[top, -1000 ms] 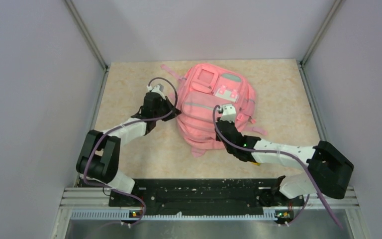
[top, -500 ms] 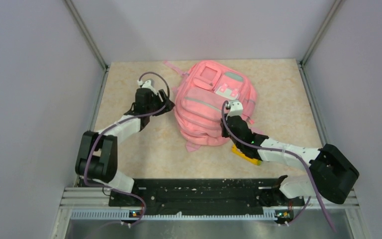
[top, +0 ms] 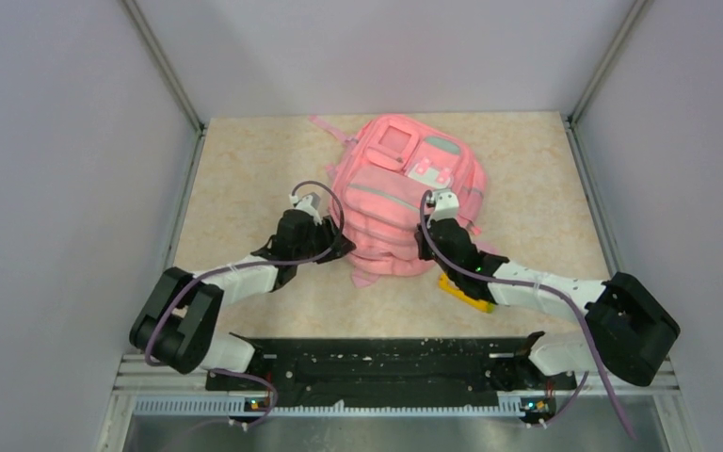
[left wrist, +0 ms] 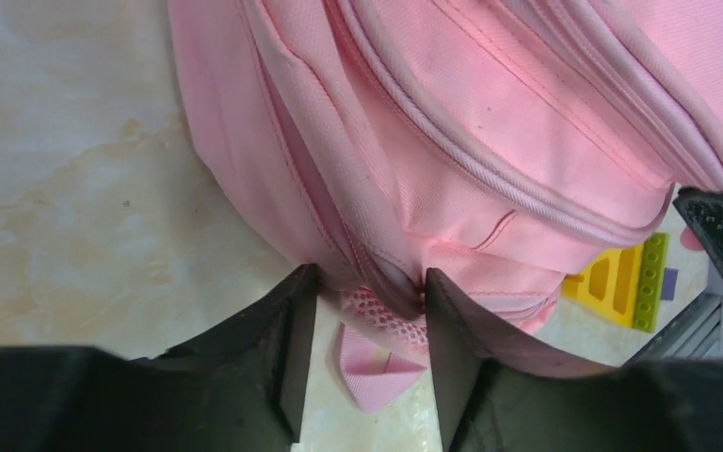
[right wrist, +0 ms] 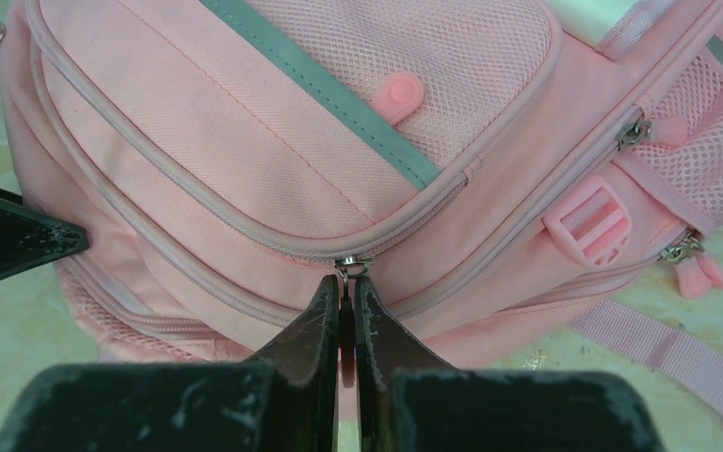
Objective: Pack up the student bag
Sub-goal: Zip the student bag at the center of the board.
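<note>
**Zip pinched, bag not yet fully open**

Bag (top: 391,202) lies flat, pockets up, toward the far middle of the tabletop (top: 245,169). My right fingers (right wrist: 348,301) are closed tight on a zip pull (right wrist: 350,268) at the near edge of a front pocket. My left fingers (top: 337,247) stand apart, straddling the bag's near corner with its fabric between them; I would not call that a clamp.

The zip I hold looks only partly open, so I judge the packing barely begun. One yellow block (top: 459,290) lies on the tabletop just beside the bag's near edge, under my right arm. What is inside the bag I cannot tell. Left to do, as I read it: draw the zip further open, put the block in, close up.
</note>
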Available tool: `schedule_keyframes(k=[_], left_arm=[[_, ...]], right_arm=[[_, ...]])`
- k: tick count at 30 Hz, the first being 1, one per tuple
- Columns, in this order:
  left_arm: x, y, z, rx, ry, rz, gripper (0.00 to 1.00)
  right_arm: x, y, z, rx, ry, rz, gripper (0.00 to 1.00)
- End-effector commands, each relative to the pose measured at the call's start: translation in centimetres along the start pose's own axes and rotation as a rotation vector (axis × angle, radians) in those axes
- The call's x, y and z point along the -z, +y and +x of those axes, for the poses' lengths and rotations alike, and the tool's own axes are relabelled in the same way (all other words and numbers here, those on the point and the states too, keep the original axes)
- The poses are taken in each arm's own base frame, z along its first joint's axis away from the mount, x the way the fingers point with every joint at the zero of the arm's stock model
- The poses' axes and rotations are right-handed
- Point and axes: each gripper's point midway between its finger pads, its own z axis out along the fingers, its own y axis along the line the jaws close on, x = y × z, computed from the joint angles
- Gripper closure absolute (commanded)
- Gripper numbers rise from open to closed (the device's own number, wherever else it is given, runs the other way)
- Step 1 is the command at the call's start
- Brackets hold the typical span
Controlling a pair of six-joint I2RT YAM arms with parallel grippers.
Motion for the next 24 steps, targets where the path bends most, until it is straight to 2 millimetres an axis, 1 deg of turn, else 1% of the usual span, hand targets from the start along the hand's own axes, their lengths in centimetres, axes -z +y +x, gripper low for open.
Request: schedule_keyframes(k=[1,2,4,5,10,14,17,19,20,21,22,23,24], left_arm=[[-1.4,-1.0,-0.6,0.022,-0.028,0.047,0.60],[-1.6,-0.7,-0.8,0.022,-0.035,0.032,0.68],[-1.7,0.3,-1.3,0.013,-0.053,-0.022,0.93],[-1.7,0.7,-1.8,0.008,-0.065,-0.050,1.00],[-0.5,3.2,-4.0,-0.002,-0.111,-0.148,1.00],[-0.2,3.9,-4.8,-0.028,-0.112,-0.164,1.00],[-0.4,3.8,-4.9,-0.053,-0.103,-0.155,1.00],[-0.4,3.6,-5.1,-0.064,-0.105,-0.147,1.00],[-0.3,3.5,-5.3,-0.074,-0.110,-0.146,0.91],[0.0,3.4,-5.6,-0.079,-0.120,-0.149,0.70],[0.3,3.2,-6.0,-0.087,-0.134,-0.150,0.50],[0.7,3.1,-6.3,-0.095,-0.148,-0.156,0.35],[1.2,2.9,-6.8,-0.105,-0.167,-0.161,0.25]], right_arm=[[0.1,0.1,-1.9,-0.020,-0.053,-0.017,1.00],[0.1,-0.2,-1.9,-0.023,-0.050,-0.013,1.00],[0.0,-1.1,-1.6,-0.026,-0.041,0.010,1.00],[0.0,-1.7,-1.5,-0.030,-0.036,0.025,1.00],[-0.7,-6.0,-1.0,-0.048,-0.021,0.132,1.00],[-2.0,-8.1,-1.7,-0.058,-0.030,0.175,1.00],[-3.3,-8.6,-3.0,-0.064,-0.043,0.170,1.00],[-3.8,-8.3,-3.9,-0.049,-0.045,0.150,1.00],[-3.8,-8.1,-4.3,-0.033,-0.046,0.139,1.00],[-3.8,-7.8,-4.8,-0.018,-0.048,0.126,0.91],[-3.8,-7.7,-4.9,-0.006,-0.044,0.118,0.58],[-3.7,-7.7,-5.2,0.006,-0.044,0.119,0.34],[-3.5,-7.9,-5.5,0.017,-0.047,0.126,0.17]])
